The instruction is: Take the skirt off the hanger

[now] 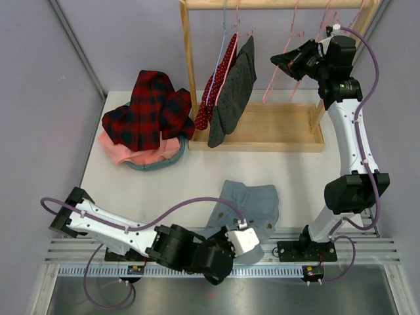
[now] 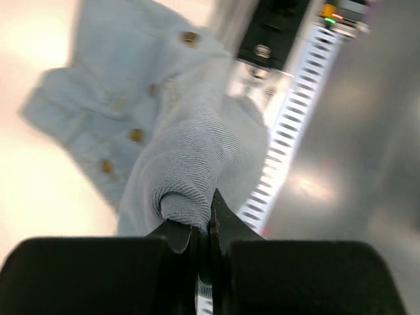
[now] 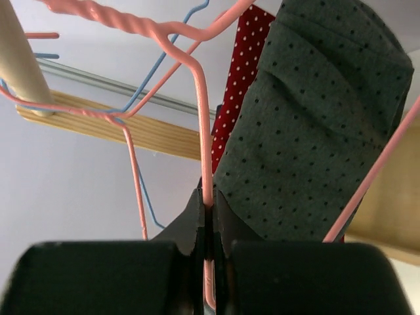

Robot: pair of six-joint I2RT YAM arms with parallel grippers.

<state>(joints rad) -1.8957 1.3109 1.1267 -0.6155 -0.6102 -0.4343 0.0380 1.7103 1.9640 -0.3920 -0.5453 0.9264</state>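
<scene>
The pale denim skirt [image 1: 252, 202] is held up by my left gripper at the table's front edge, off any hanger. My left gripper [image 1: 231, 243] is shut on a fold of it; the left wrist view shows the jaws [image 2: 203, 226] pinching the denim skirt [image 2: 177, 151] over the front rail. My right gripper [image 1: 281, 63] is up at the rack, shut on the wire of an empty pink hanger [image 1: 271, 84]. In the right wrist view the pink hanger [image 3: 204, 131] runs straight between the closed gripper [image 3: 207, 205].
A wooden rack [image 1: 262, 139] stands at the back with a grey dotted garment [image 1: 235, 92] and a red dotted one [image 1: 213, 98] hanging on it, both close to my right gripper [image 3: 315, 131]. A pile of red plaid and pink clothes [image 1: 147, 118] lies at the back left.
</scene>
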